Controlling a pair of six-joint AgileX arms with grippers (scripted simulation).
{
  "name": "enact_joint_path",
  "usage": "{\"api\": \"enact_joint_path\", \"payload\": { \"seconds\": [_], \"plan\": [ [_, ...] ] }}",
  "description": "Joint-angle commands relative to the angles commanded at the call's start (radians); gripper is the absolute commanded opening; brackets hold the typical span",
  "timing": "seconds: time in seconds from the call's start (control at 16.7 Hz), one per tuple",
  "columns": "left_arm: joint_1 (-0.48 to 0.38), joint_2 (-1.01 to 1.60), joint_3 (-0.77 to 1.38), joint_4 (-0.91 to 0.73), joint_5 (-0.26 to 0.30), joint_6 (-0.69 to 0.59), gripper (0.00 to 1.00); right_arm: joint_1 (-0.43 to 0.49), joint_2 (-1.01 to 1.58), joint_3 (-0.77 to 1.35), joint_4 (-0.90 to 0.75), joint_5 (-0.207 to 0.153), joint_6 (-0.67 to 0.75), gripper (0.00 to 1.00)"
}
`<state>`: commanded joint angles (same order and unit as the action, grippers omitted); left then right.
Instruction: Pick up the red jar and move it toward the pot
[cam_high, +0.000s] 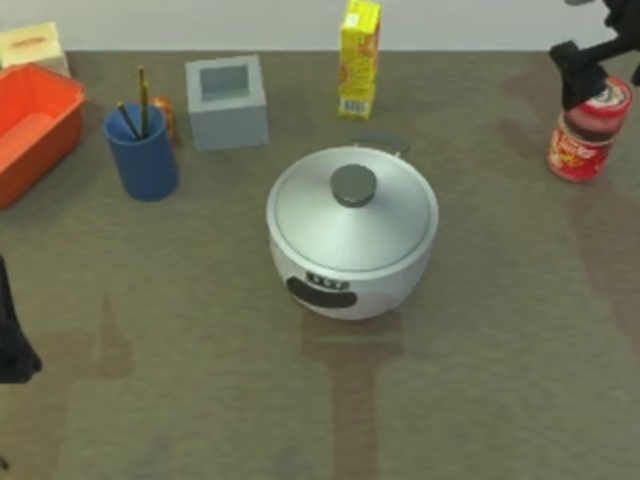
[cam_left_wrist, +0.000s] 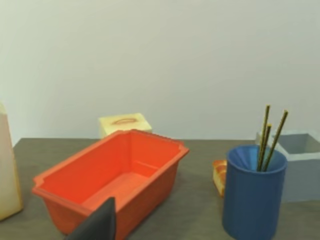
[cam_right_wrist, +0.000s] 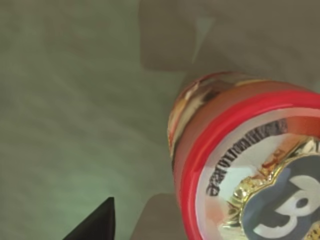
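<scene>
pot (cam_high: 350, 235): brushed silver-grey metal, smooth, soft sheen; lid knob dark grey and matt
red jar (cam_high: 588, 130): glossy red lid, shiny printed label with gold foil trim
table (cam_high: 200, 380): matt brown-grey surface, faintly mottled
orange tray (cam_left_wrist: 112, 182): smooth plastic, slight gloss
blue cup (cam_high: 142, 155): smooth matt plastic, holding 3 thin wooden-looking sticks
yellow carton (cam_high: 359, 58): printed paperboard
grey box (cam_high: 226, 102): matt, plain
right gripper (cam_high: 582, 75): matt black

One jar (cam_high: 586, 132), one pot (cam_high: 351, 232), one cup (cam_high: 142, 156).
</scene>
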<state>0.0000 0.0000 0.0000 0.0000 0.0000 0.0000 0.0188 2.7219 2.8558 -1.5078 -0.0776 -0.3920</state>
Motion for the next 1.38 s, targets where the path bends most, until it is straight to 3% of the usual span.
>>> {"api": "enact_joint_path", "payload": {
  "seconds": [0.54,0.96,1.26,1.38],
  "plan": [
    [0.0,0.0,0.0,0.0,0.0,0.0,1.0,0.0,0.049,0.042,-0.016,0.0,-0.007,1.0],
    [0.0,0.0,0.0,0.0,0.0,0.0,1.0,0.008,0.023,-0.181,0.18,0.001,0.0,1.0],
    [0.0,0.0,0.0,0.0,0.0,0.0,1.0,0.009,0.021,-0.199,0.198,0.001,0.0,1.0],
    [0.0,0.0,0.0,0.0,0.0,0.0,1.0,0.009,0.021,-0.199,0.198,0.001,0.0,0.85]
  ]
}}
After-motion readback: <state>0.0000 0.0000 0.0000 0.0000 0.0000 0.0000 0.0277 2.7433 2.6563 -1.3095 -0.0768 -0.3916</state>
